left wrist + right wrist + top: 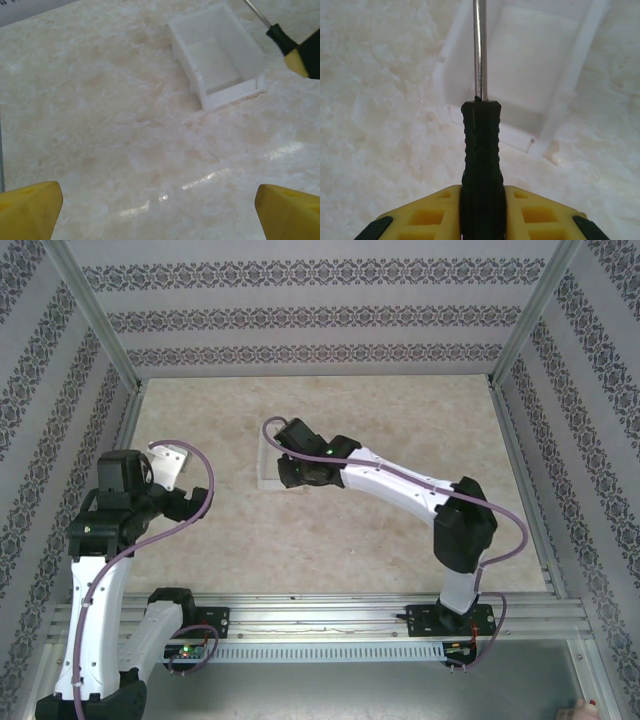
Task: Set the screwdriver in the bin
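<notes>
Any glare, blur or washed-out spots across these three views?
Left wrist: glare streaks on the table, the bin fairly sharp. Right wrist: the screwdriver handle crisp, the bin behind it washed out and soft-edged. Top external: even light, no hard shadows, slightly soft overall.

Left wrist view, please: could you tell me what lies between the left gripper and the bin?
Bare marbled table stretches from the left gripper to the bin, nothing on it; the left wrist view shows this.

The screwdriver (480,150) has a ribbed, matt black plastic handle and a smooth, shiny metal shaft. The bin (232,92) is smooth, translucent white plastic. The table (125,150) under the bin looks glossy and marbled. The fingers (540,215) of the right gripper (481,222) are matt yellow plastic.
</notes>
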Robot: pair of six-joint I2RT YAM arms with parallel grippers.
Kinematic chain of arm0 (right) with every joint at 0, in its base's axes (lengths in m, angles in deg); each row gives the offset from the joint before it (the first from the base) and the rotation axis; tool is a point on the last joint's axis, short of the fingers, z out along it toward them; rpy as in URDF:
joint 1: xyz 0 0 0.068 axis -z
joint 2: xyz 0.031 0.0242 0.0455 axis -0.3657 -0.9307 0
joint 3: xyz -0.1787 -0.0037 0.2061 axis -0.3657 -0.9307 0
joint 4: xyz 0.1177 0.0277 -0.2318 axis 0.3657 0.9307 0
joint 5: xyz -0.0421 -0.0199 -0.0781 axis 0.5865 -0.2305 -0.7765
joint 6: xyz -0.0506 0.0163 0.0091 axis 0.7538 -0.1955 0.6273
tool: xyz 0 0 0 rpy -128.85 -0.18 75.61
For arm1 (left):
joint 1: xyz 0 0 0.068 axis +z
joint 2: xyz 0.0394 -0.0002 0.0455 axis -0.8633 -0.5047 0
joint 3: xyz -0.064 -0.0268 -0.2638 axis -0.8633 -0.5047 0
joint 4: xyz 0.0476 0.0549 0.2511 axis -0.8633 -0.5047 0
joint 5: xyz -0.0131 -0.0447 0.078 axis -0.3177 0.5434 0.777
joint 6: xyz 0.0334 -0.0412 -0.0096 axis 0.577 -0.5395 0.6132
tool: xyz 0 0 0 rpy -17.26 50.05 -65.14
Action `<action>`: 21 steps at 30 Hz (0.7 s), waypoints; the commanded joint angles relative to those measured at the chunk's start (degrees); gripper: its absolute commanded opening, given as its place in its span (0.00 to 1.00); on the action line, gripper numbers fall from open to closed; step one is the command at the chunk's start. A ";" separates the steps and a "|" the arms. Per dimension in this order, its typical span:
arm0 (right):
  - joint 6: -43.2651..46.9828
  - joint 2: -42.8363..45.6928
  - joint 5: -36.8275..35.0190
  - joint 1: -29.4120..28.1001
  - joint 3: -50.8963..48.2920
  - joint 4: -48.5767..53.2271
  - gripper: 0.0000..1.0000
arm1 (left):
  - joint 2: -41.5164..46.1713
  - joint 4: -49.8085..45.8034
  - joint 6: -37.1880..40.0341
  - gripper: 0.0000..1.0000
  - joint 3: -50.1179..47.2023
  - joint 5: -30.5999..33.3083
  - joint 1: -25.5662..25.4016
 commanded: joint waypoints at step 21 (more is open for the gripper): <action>-4.93 -20.44 -4.13 2.58 17.57 0.32 0.22 | 2.59 -2.95 2.37 0.99 0.08 -0.62 -0.43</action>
